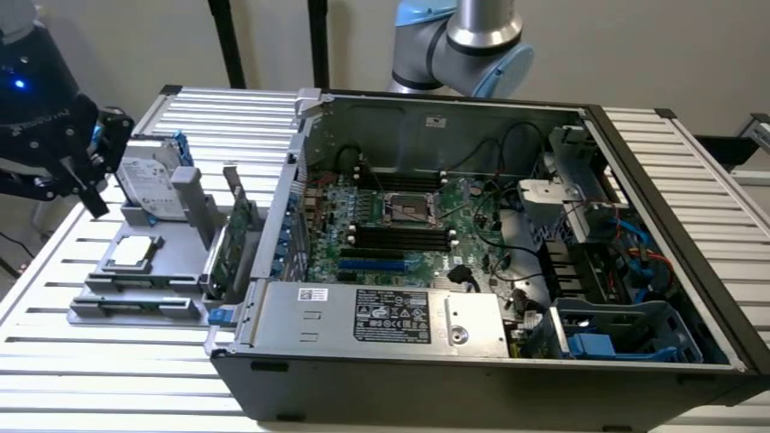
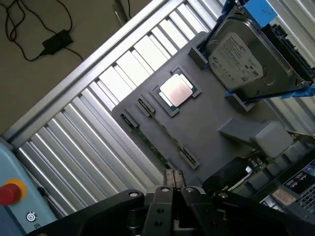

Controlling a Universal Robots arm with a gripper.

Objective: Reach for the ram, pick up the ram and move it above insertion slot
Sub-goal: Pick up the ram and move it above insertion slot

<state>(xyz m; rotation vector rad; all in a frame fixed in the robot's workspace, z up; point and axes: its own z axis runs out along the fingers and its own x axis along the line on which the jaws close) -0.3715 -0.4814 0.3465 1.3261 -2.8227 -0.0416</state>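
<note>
**Slatted metal table: gripper above the parts tray, ram not lifted**

Silver slats make up the table (image 1: 108, 379), and a grey parts tray (image 1: 180, 257) lies flat on it. Everything else is placed from that tray.

The ram (image 1: 135, 306) lies along the tray's long outer edge, seated between small black clips. In the wrist view it shows as a thin green line (image 2: 150, 142) at that same edge. Nothing touches it.

Further in on the tray sits a square silver processor (image 1: 130, 253). A grey hard drive with blue rails (image 1: 151, 185) leans at the tray's far end. A green expansion card (image 1: 234, 244) stands on edge along the tray's side towards the exterior view's right.

The gripper (image 1: 75, 185) hangs over the tray's side towards the exterior view's left, near the hard drive. It is above the ram and apart from it. In the wrist view its two pale fingertips (image 2: 170, 178) sit pressed together with nothing between them, so the gripper (image 2: 173, 178) is closed and empty.

An open computer case (image 1: 481, 388) stands just beside the tray, on the exterior view's right. The insertion slot (image 1: 398, 239) is one of the parallel black sockets on the board inside, well apart from the tray.
</note>
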